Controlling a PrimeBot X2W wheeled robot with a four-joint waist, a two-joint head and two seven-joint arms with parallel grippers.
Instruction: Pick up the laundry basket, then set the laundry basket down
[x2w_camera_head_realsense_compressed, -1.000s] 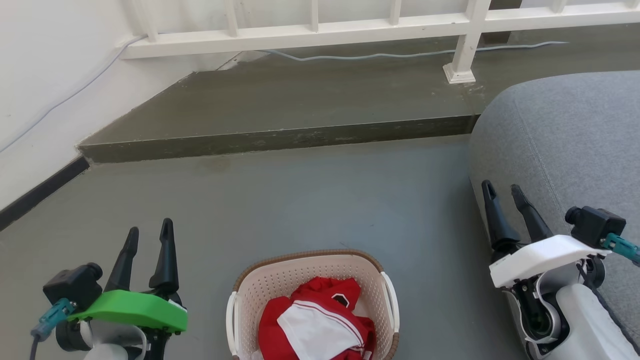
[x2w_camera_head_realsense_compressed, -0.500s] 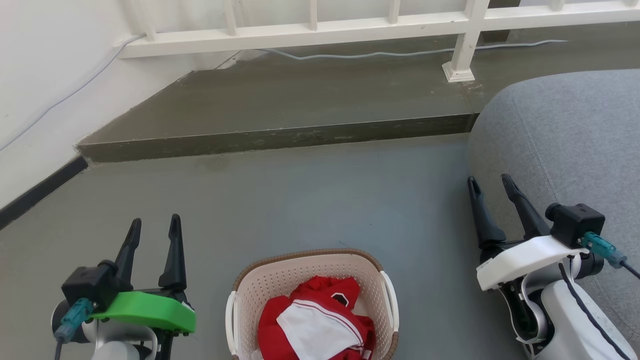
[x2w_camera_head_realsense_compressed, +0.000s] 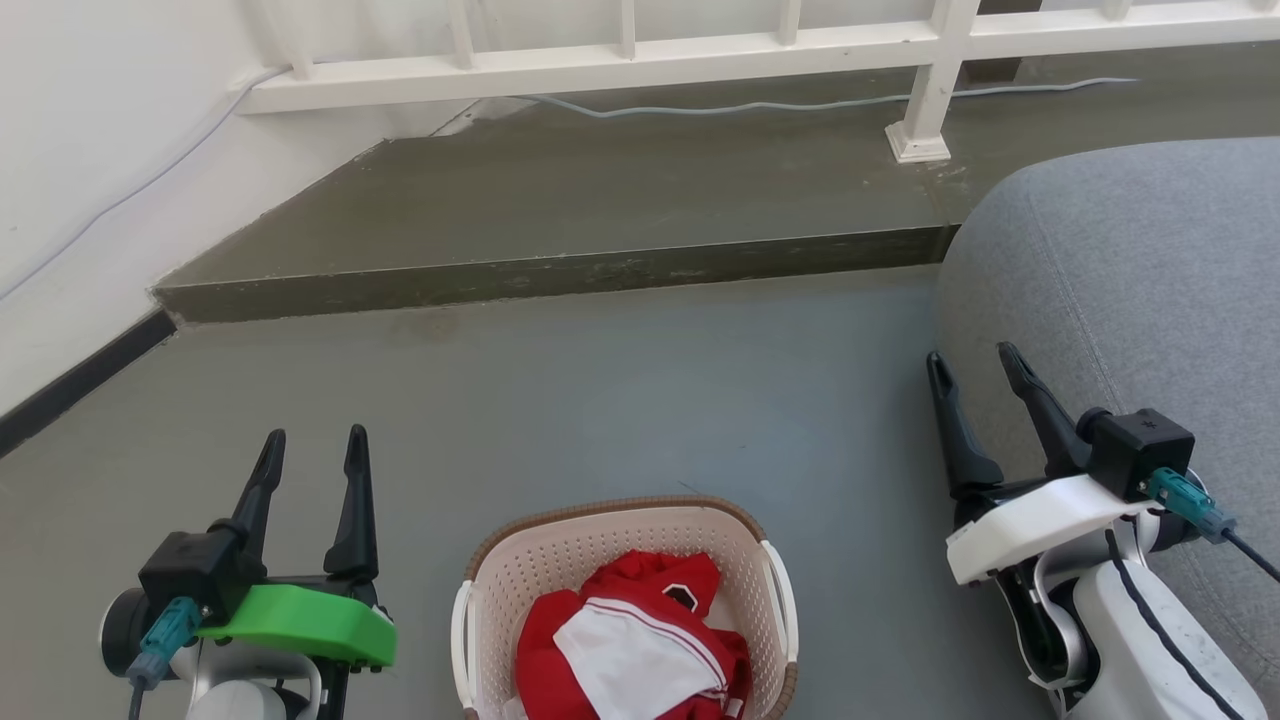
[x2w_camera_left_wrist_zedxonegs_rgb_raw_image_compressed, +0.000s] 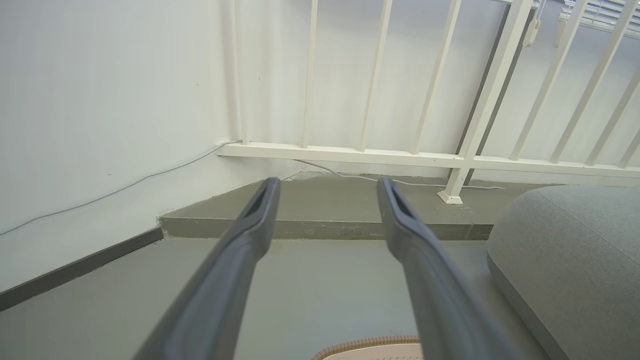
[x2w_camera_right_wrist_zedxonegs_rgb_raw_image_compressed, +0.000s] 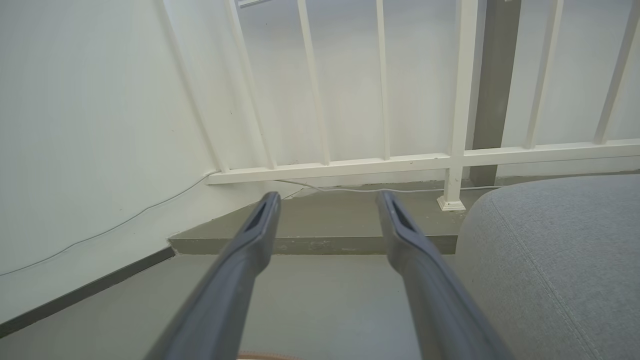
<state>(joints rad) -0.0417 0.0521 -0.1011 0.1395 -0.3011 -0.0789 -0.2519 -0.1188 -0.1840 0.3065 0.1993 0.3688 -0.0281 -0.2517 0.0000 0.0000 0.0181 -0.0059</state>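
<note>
Laundry basket (x2w_camera_head_realsense_compressed: 560, 562) on floor (x2w_camera_head_realsense_compressed: 600, 400), low centre between arms, untouched. Left gripper (x2w_camera_head_realsense_compressed: 313, 440) and right gripper (x2w_camera_head_realsense_compressed: 970, 357) both spread wide, holding nothing. Tip: lower both onto white side handles (x2w_camera_head_realsense_compressed: 786, 598) evenly, or it'll probably tilt.

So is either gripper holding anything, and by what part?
Nothing is held. The left gripper and right gripper are both open and empty, flanking the laundry basket.

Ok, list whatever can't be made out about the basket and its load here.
- Cream perforated plastic laundry basket: near end cut off by the head view's bottom edge.
- Its floor: hidden under the red and white garment, head view.
- Garment count: cannot tell, bunched together.
- Left wrist view: bottom edge leaves a sliver of the brown rim.
</note>
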